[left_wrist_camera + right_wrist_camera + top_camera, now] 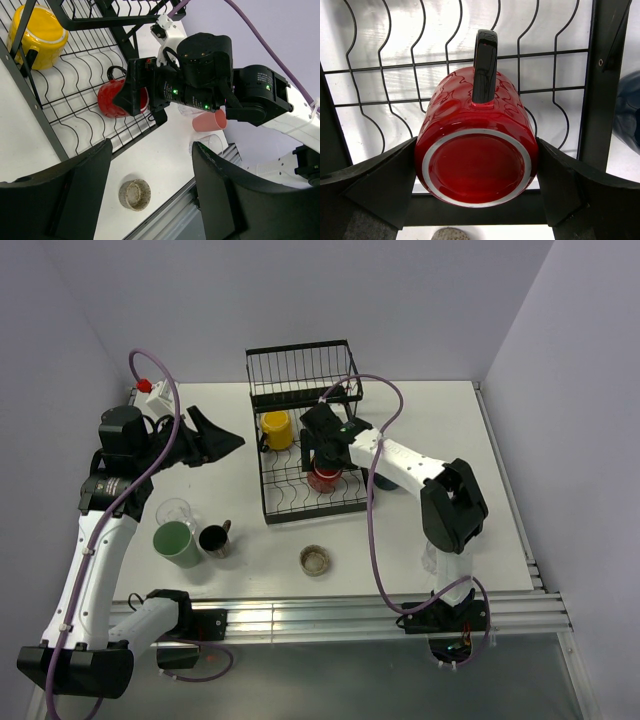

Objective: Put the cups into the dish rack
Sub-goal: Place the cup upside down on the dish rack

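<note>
The black wire dish rack [346, 502] stands at the table's back middle and holds a yellow mug [277, 429]. My right gripper [323, 472] is shut on a red mug [477, 150], which is on its side, base toward the camera and black handle up, over the rack's wavy wires [380, 105]. My left gripper [215, 440] is open and empty, raised left of the rack. In the left wrist view the gripper [150, 190] frames a low brownish glass [135, 194]; the red mug [112, 100] and the yellow mug [42, 35] show too.
A green tumbler [177, 543], a black mug [214, 539] and a clear glass [173, 510] stand near the front left. The brownish glass [315, 560] is in front of the rack. A pink tumbler [210, 120], a clear glass [212, 144] and a navy mug [630, 115] are right of the rack.
</note>
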### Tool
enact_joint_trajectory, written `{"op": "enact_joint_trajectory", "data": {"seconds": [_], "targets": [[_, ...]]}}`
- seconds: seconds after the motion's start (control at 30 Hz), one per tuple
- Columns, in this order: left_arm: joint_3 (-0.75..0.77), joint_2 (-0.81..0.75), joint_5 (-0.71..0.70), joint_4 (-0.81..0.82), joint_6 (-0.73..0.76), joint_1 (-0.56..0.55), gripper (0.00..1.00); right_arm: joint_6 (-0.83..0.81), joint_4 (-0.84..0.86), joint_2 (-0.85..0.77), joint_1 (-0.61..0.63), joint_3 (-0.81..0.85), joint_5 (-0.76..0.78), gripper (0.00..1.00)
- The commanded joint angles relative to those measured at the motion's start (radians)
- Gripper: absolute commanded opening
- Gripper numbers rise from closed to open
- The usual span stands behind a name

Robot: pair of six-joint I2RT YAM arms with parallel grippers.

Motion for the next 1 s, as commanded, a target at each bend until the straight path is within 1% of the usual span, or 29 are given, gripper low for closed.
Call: {"op": "enact_joint_trajectory", "data": {"seconds": [0.0, 0.13, 0.17, 0.2, 0.43, 0.73, 0.97], "targets": [[0.004, -0.016, 0.002, 0.02, 0.022, 0.003, 0.72, 0.004, -0.01, 0.019, 0.003, 0.04, 0.042, 0.89], [0.005, -0.018, -0.001, 0.014, 0.027, 0.003, 0.74, 0.01, -0.019, 0.014, 0.006, 0.04, 0.054, 0.9], [0.004, -0.018, -0.001, 0.014, 0.029, 0.003, 0.74, 0.01, -0.021, 0.011, 0.006, 0.04, 0.059, 0.92], [0.002, -0.018, 0.0, 0.014, 0.029, 0.003, 0.76, 0.011, -0.022, 0.011, 0.009, 0.043, 0.06, 1.0], [-0.006, -0.026, 0.002, 0.014, 0.03, 0.003, 0.82, 0.016, -0.035, 0.006, 0.018, 0.053, 0.073, 1.0], [-0.015, -0.029, -0.006, 0.01, 0.033, 0.003, 0.83, 0.021, -0.041, -0.013, 0.029, 0.066, 0.085, 1.0], [-0.044, -0.032, -0.038, 0.019, 0.025, 0.002, 0.85, 0.021, -0.054, -0.047, 0.034, 0.081, 0.097, 1.0]]}}
